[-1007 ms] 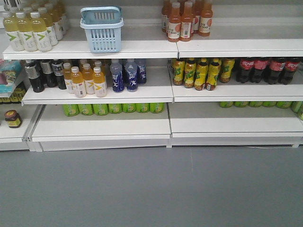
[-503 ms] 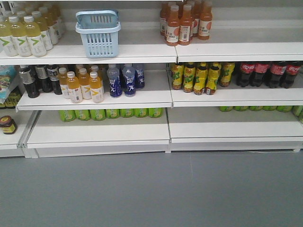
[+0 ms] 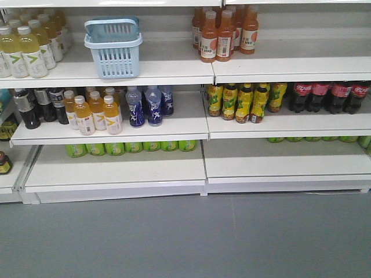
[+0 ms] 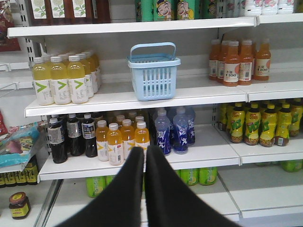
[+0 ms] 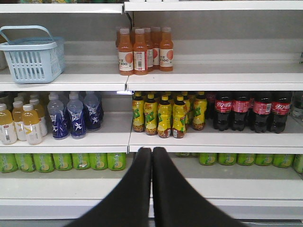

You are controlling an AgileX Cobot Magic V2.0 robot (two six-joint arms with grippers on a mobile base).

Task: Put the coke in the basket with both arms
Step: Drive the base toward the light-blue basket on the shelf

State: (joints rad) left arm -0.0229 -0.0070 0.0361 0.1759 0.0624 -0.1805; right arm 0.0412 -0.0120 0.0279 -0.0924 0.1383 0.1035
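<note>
- Two tools, both with nothing in them: your left gripper (image 4: 145,151) and your right gripper (image 5: 151,152) each show black pointed fingers pressed together, well short of the shelves.
- The coke, a row of dark plastic bottles with red script labels (image 5: 246,111), stands on the middle shelf at the far right, just beside the yellow-and-green bottles (image 5: 165,116). None is lifted.
- The light blue slotted plastic basket (image 3: 113,58) sits at the left of the top white shelf (image 3: 174,65), handle up, well apart from the coke.
- Send the right arm to the coke (it faces that bay most squarely). Part its fingers before you reach the row, not among the bottles.
- Take a front bottle around the label band and keep it upright. The bottles stand close-packed, so I judge that a skewed approach would topple the neighbours.
- Aim the left arm at the basket, ready to steady its rim for the drop.
</note>
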